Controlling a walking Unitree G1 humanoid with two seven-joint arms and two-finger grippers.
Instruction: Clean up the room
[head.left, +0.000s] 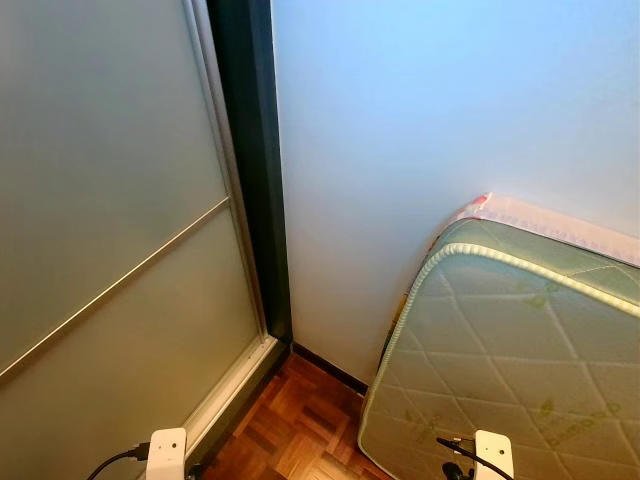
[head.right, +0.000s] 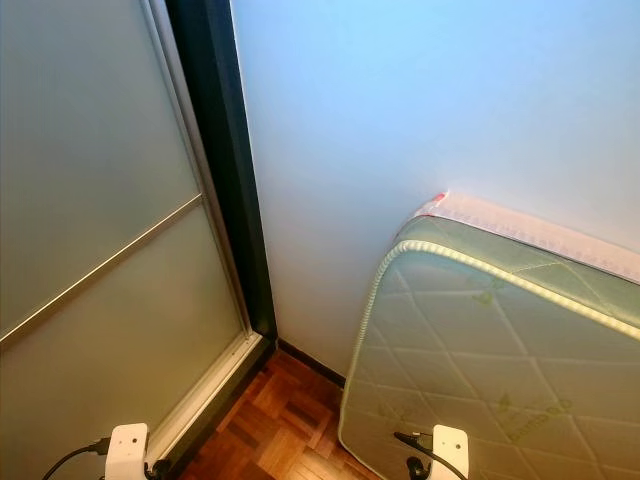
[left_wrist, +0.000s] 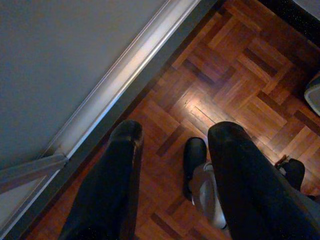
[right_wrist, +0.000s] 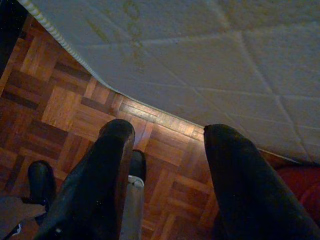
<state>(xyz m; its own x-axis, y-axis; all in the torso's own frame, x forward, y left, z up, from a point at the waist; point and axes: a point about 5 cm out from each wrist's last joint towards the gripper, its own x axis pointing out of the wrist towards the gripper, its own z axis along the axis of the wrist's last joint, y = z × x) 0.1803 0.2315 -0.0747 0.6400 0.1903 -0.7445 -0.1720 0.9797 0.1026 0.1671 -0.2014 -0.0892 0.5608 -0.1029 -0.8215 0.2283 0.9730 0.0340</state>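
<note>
the head views face a room corner: a frosted sliding door (head.left: 110, 250) fills the left of the frame, its dark frame (head.left: 255, 170) runs down the middle, a pale wall (head.left: 450, 110) takes the upper right, and a quilted green mattress (head.left: 510, 350) stands on edge at the lower right, leaning against that wall. a strip of wood parquet floor (head.left: 300, 420) shows at the bottom centre between door track and mattress. nothing that plainly wants tidying lies in this corner, so the task's own thing cannot be picked out here; the mattress is not the only loose item. both arms hang low and idle. the left end effector (left_wrist: 172, 145) points down at the parquet beside the door track (left_wrist: 125, 65), its two black fingers spread wide and holding nothing, with the robot's foot (left_wrist: 194, 155) below it. the right end effector (right_wrist: 167, 140) hangs over the floor at the mattress edge, fingers likewise wide apart and empty. judging from this, the step in hand is looking around or walking, not grasping. the next move probably calls for turning away from the corner to find clutter, keeping clear of the mattress and the door.
</note>
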